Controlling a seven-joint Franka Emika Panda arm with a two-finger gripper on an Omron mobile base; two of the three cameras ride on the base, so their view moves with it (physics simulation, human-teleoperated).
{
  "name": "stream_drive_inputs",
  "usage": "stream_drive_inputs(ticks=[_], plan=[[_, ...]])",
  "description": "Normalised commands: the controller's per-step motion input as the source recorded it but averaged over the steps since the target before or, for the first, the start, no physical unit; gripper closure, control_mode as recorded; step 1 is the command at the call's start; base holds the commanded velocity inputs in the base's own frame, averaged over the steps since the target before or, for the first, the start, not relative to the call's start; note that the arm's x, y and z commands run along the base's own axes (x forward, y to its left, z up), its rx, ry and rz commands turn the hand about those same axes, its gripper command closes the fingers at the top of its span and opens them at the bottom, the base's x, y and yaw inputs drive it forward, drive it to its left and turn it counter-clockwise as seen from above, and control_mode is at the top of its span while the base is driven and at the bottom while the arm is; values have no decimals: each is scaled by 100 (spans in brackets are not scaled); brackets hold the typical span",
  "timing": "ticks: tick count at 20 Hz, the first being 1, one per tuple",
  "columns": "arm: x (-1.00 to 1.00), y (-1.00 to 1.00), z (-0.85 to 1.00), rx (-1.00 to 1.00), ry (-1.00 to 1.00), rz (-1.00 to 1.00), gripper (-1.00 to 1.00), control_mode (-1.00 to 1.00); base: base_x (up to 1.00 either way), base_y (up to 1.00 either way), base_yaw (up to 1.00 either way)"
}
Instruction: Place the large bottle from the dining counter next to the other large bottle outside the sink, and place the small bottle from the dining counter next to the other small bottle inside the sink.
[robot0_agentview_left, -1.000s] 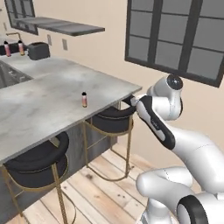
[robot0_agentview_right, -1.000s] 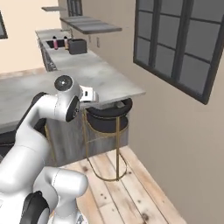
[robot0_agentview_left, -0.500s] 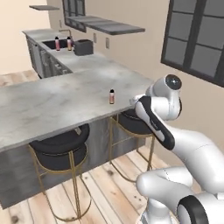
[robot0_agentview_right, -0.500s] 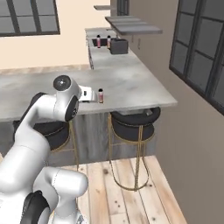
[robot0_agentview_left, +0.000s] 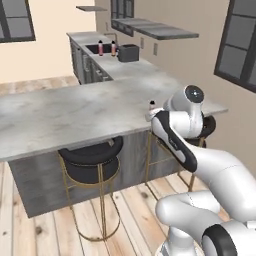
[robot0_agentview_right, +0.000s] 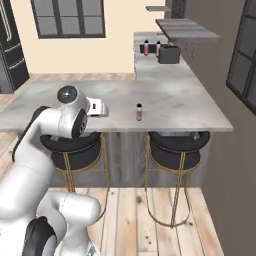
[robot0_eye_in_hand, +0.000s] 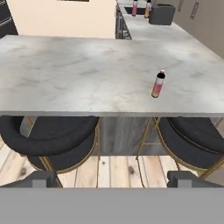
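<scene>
A small bottle (robot0_eye_in_hand: 158, 84) with a black top, a white band below it and a pink-orange lower half stands upright on the grey marble dining counter (robot0_eye_in_hand: 78, 74), right of its middle. In the left base view the same bottle (robot0_agentview_right: 139, 112) (robot0_agentview_left: 152, 104) is partly behind my arm. My gripper (robot0_eye_in_hand: 113, 179) hangs in front of the counter's near edge, slightly above its top. It is open, with the dark fingertips (robot0_eye_in_hand: 41, 178) wide apart and nothing between them. Two more bottles, one pink (robot0_agentview_left: 100, 48) and one orange (robot0_agentview_left: 113, 48), stand far back by the sink (robot0_agentview_left: 94, 48).
Two black round stools on gold legs (robot0_eye_in_hand: 48, 135) (robot0_eye_in_hand: 192, 140) stand under the counter's near edge. A dark box-shaped appliance (robot0_agentview_left: 129, 52) sits on the back counter beside the far bottles. A wall shelf (robot0_agentview_left: 152, 29) hangs above it. The floor is wooden planks.
The base has driven and turned, so the whole scene shifted. The counter now faces the cameras along its long edge. The bottle stands where it stood on the counter.
</scene>
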Motion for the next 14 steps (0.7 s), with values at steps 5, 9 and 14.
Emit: stream_drive_inputs(ticks=[5, 9, 14], plan=[[0, 0, 0, 0, 0, 0, -100, 100, 4, -22, 27], [0, 0, 0, 0, 0, 0, -100, 100, 0, -41, 33], [0, 0, 0, 0, 0, 0, -100, 100, 0, -63, 28]])
